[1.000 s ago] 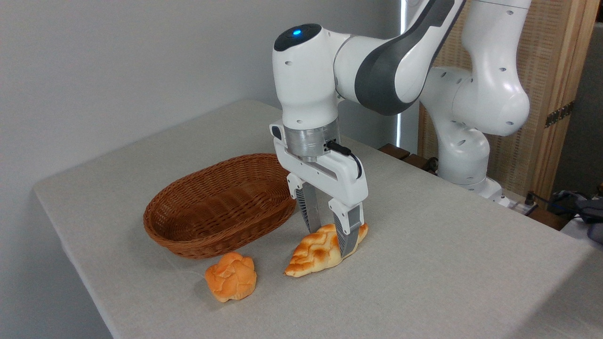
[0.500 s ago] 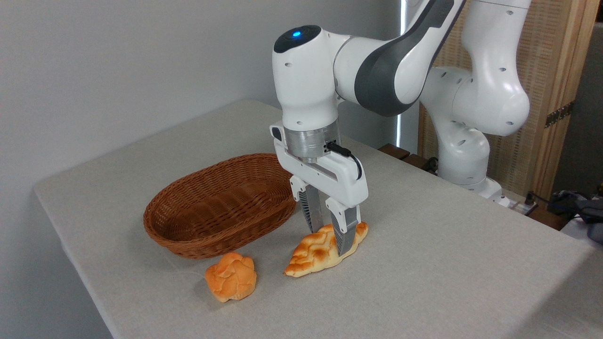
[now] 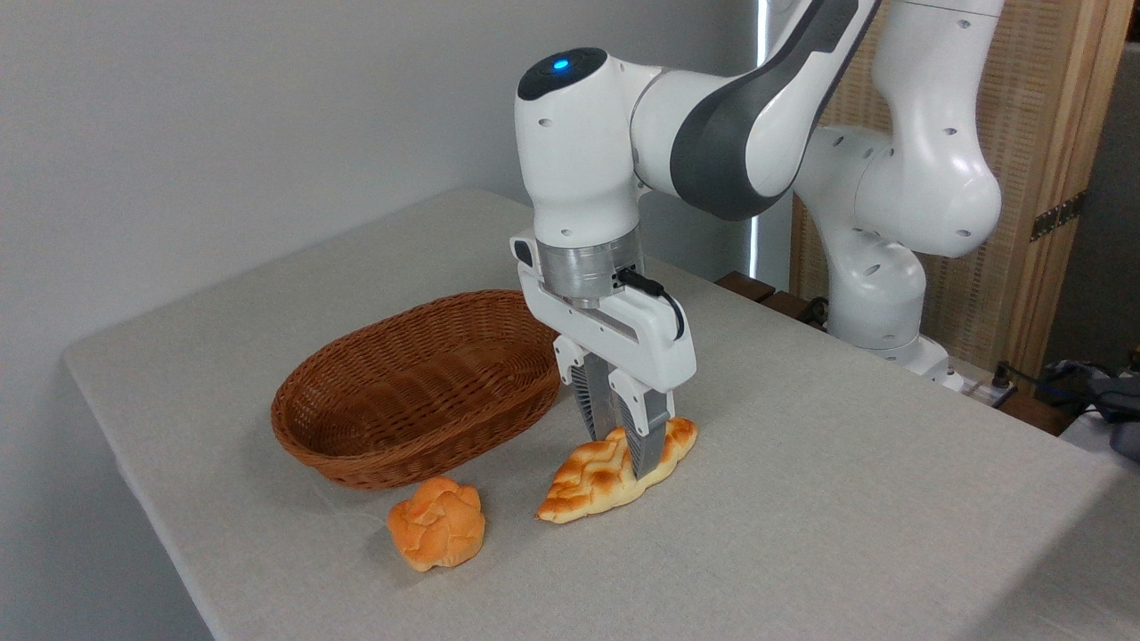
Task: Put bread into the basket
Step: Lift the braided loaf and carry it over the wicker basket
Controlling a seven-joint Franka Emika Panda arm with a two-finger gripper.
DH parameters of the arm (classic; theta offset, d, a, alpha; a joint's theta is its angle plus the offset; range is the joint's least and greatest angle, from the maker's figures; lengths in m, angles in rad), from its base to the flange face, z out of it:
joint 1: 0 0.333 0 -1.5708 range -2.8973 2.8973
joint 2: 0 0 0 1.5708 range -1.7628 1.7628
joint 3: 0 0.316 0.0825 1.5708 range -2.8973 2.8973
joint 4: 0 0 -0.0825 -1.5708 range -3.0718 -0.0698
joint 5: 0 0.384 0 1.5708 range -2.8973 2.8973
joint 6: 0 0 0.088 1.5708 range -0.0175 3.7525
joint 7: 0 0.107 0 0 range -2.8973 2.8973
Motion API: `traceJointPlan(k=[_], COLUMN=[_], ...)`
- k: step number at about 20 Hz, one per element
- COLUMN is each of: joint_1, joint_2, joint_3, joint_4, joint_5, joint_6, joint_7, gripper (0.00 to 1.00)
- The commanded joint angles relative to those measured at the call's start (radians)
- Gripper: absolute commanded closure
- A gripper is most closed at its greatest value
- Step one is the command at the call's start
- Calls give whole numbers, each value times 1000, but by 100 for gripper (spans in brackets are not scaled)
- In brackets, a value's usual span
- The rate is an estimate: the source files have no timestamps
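A small round orange bun (image 3: 436, 534) lies on the grey table (image 3: 802, 534).

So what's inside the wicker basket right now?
The basket shows only bare weave. Its right end is hidden behind the tool, which is closed on the bread lying on the table; the bun sits outside.

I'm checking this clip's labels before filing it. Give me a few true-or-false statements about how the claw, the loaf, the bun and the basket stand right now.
1. The claw is closed on the braided loaf. True.
2. The loaf already lies inside the basket. False: it lies on the table, right of the basket.
3. The basket holds nothing. True.
4. The round bun sits right of the loaf. False: it sits left of it, in front of the basket.
5. The loaf is lifted clear of the table. False: it rests on the cloth.
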Motion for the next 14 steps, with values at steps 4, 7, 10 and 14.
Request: traceJointPlan(k=[4, 7, 10, 14], joint_1=[-6, -6, -6, -9], joint_2=[-8, -8, 10, 71], joint_3=[27, 44, 44, 35], joint_4=[29, 75, 161, 317], joint_5=[10, 4, -7, -91], joint_6=[14, -15, -101, -267], joint_7=[24, 21, 19, 5], gripper=[58, 58, 58, 58])
